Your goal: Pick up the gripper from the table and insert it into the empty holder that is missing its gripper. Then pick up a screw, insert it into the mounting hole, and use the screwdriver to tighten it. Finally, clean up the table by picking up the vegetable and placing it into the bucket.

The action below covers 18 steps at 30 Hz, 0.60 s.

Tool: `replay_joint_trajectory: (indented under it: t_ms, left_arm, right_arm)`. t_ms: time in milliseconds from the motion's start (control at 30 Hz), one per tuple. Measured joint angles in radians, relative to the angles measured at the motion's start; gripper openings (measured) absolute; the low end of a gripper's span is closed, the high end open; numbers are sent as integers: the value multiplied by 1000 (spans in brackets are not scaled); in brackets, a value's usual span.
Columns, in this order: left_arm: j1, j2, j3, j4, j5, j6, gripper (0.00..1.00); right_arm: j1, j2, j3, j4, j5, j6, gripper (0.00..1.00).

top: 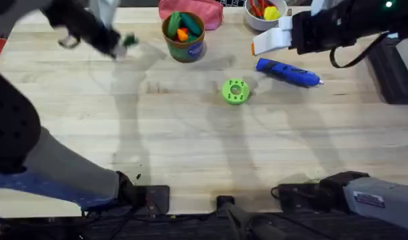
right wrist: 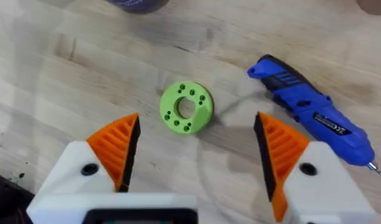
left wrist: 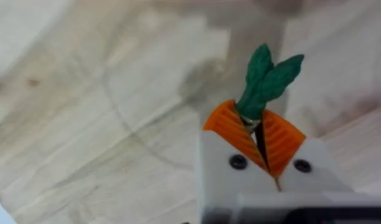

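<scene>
Your left gripper (left wrist: 258, 138) has its orange ribbed pads (left wrist: 228, 127) pressed together on the stem end of the vegetable (left wrist: 268, 78), and the dark green leaves stick straight out past the fingertips, clear of the wooden table (left wrist: 84, 124) beneath. From overhead, that same left gripper (top: 119, 48) hangs above the table with the green tuft (top: 129, 41) at its tip, and the bucket (top: 184, 37) stands off to the side of it, apart from the fingers; the bucket holds orange and green toy pieces, though you may find them hard to tell apart at this distance. Your right gripper (right wrist: 193, 146) has its fingers spread wide with nothing between them. The green disc (right wrist: 186, 107) sits on the table just beyond the gap, closer to one pad (right wrist: 119, 146) than the other, touching neither. The screwdriver (right wrist: 315, 112) lies flat on the wood past the outer side of the other finger, its thin metal tip pointing away from the disc. Overhead, the right gripper (top: 274, 39) hovers near the white bowl (top: 264, 15), with the screwdriver (top: 289, 73) just below its fingers and the disc (top: 235, 91) a little farther along.
</scene>
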Motion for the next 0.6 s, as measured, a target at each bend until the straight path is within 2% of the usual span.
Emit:
replay_joint_trajectory:
  t_ms: [167,300,433,600]
  left_arm:
    - [-50,-43,135,21,98,-163,21]
    - [-121,-55,160,73,160,-271,20]
    - [-204,-43,160,93,183,-327,19]
    - [-292,-1,160,140,186,-352,19]
  right_arm:
    - [0,0,0,0,0,0,992]
    - [0,0,0,0,0,0,993]
    - [0,0,0,0,0,0,992]
    - [0,0,0,1,0,0,994]
